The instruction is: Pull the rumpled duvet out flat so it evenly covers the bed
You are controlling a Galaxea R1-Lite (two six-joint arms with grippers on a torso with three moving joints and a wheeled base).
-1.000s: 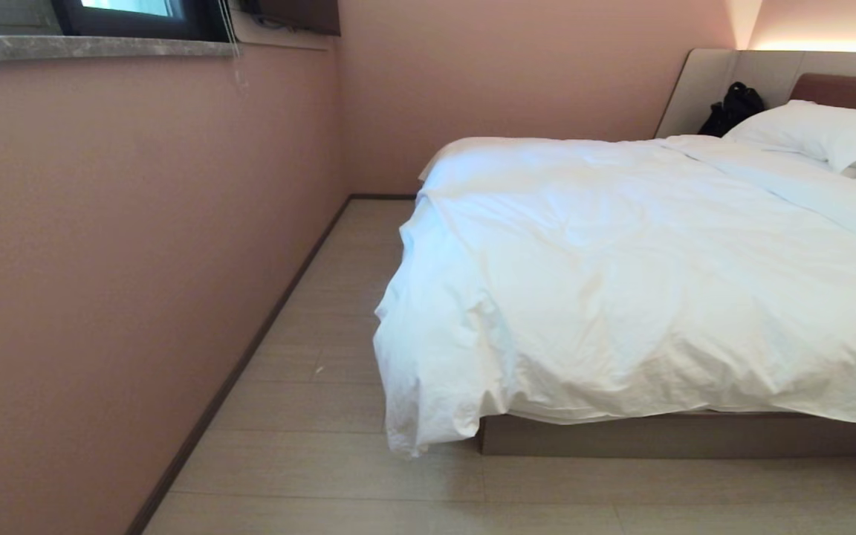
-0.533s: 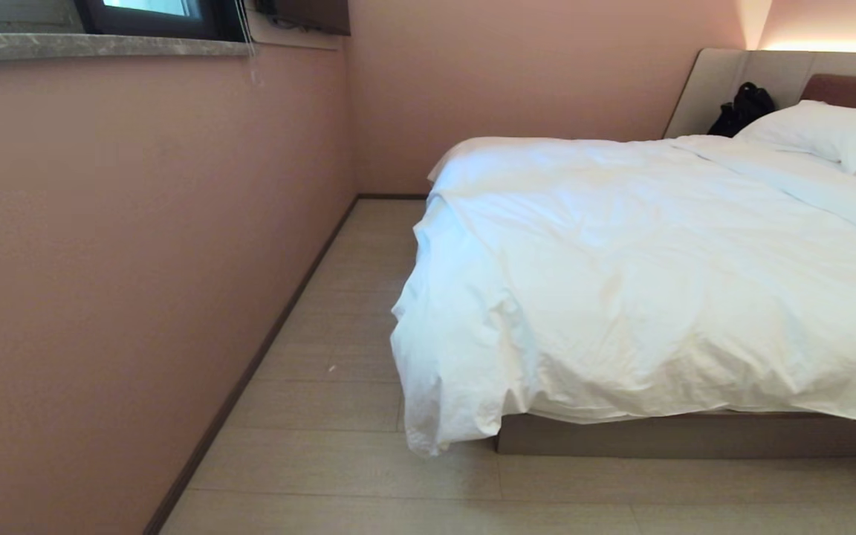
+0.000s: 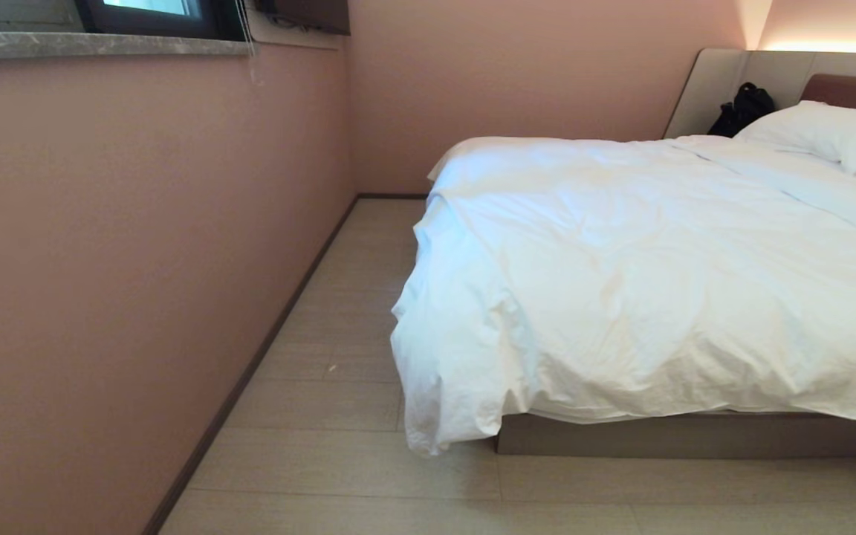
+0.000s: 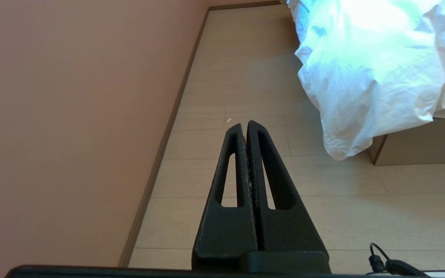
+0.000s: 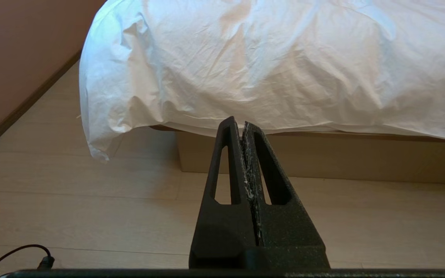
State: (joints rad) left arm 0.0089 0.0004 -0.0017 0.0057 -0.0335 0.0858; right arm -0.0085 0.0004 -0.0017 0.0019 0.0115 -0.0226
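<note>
Rumpled duvet (image 3: pixel 658 282) overhanging bed (image 3: pixel 695 435) corner (no writing legible)

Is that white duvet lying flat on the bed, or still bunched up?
Mostly spread but rumpled. The duvet is creased all over the bed, and its near corner sags almost to the floor.

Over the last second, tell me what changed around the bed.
Only the view shifted: the whole scene slid right in the head view early on, so the camera turned, then settled. The duvet lies rumpled as before, its corner hanging off the bed. Both grippers stay shut, fingers holding nothing.
</note>
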